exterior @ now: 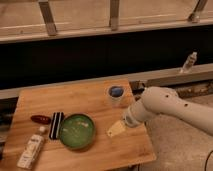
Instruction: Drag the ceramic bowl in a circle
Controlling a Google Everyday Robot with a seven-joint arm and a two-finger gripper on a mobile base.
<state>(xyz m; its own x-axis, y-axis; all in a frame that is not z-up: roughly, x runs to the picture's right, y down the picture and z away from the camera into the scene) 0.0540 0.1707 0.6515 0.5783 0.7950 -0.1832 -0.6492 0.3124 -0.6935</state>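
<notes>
The ceramic bowl (77,131) is round, shallow and glossy green, resting on the wooden table (90,102) left of centre near the front. My gripper (115,129) hangs at the end of the white arm (165,107), just right of the bowl and well above the table. It is apart from the bowl's rim by a wide gap.
A small clear cup with blue inside (116,94) stands behind the gripper. A black striped object (55,124) touches the bowl's left side. A dark red item (40,119) and a white packet (31,151) lie at the front left. The table's right edge is under the arm.
</notes>
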